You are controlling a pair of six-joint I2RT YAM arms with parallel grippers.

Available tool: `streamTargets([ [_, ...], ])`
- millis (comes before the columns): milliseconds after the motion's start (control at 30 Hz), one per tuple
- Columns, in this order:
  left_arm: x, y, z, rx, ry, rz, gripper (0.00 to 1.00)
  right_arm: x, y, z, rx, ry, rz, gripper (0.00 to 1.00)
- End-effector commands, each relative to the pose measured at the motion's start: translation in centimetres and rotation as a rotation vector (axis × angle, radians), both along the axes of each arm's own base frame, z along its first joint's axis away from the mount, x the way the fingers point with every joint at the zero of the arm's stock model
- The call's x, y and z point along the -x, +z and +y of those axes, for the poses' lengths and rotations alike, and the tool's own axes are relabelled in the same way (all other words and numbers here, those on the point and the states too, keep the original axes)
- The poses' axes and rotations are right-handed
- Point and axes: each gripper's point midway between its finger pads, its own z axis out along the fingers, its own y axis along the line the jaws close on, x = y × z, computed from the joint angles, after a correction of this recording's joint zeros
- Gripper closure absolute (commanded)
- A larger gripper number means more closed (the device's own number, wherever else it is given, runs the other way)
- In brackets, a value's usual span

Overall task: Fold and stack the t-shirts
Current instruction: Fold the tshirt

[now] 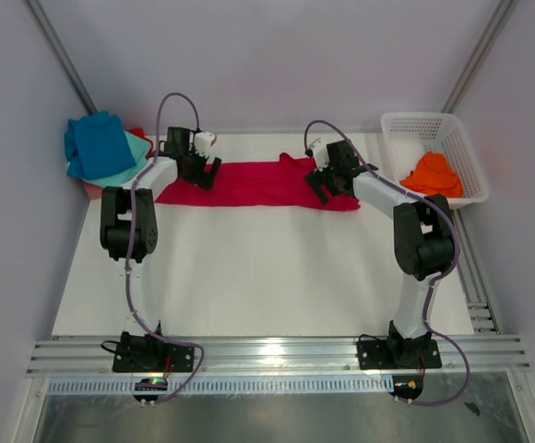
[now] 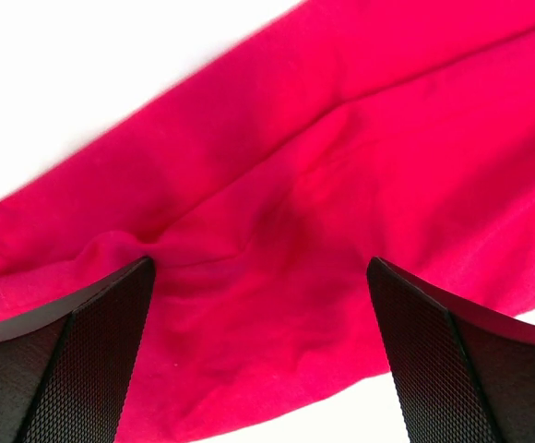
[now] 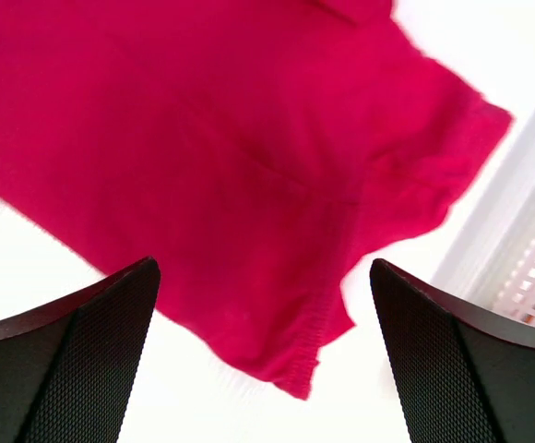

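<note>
**Crimson tee folded to a long band: take both ends evenly**

The white worktop [image 1: 249, 277] carries the crimson t-shirt [image 1: 258, 183] across its far half. The shirt lies flat as a long, narrow band running left to right. This looks like the middle of a fold, with the lengthwise fold made and the crosswise one yet to come.

The left pincer [image 1: 208, 175] hangs over the band's left end and the right pincer [image 1: 317, 190] over its right end. Both are spread wide and neither is pinching anything.

To do this well, each pincer should come down on all the layers at its own end, not on the top layer alone. The left wrist view shows a soft ridge of bunched cloth between the fingers, a fair place to bite. The right wrist view shows the hemmed corner lying a little crooked near the basket's edge. A grip set slightly inward of that corner would likely keep the corner from flopping. The two ends should lift level, so that the band does not twist.

Counted:
- One worktop.
- One crimson t-shirt laid out.
- One white lattice basket [image 1: 461, 138] at the far right, holding one orange t-shirt [image 1: 432, 175].
- One pile at the far left: a blue t-shirt [image 1: 97, 143] on a teal t-shirt [image 1: 131, 161]. Slivers of red or pink show beneath, and I cannot tell how many garments they are.
- Two pincers.
</note>
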Motion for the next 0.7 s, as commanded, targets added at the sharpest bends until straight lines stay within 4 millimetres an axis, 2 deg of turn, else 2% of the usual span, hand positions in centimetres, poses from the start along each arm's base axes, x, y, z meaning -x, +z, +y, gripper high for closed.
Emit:
streamTargets([
  [0, -1.8, 1.7, 0.4, 0.0, 0.039, -0.054, 0.01, -1.9, 2.4, -1.9, -0.009, -0.111, -0.055, 0.01],
  [200, -2.5, 0.8, 1.8, -0.067, 0.088, -0.06, 0.01, -1.9, 2.5, -4.2, 0.038, -0.17, -0.053, 0.01],
  [400, -3.0, 0.3, 3.1, -0.09, 0.157, -0.056, 0.01, -1.5, 2.7, -4.6, 0.043, -0.177, -0.04, 0.01],
  [667, -2.5, -0.9, 4.5, -0.066, 0.219, -0.01, 0.01, -1.6, 3.4, -5.3, 0.066, -0.206, -0.054, 0.01],
])
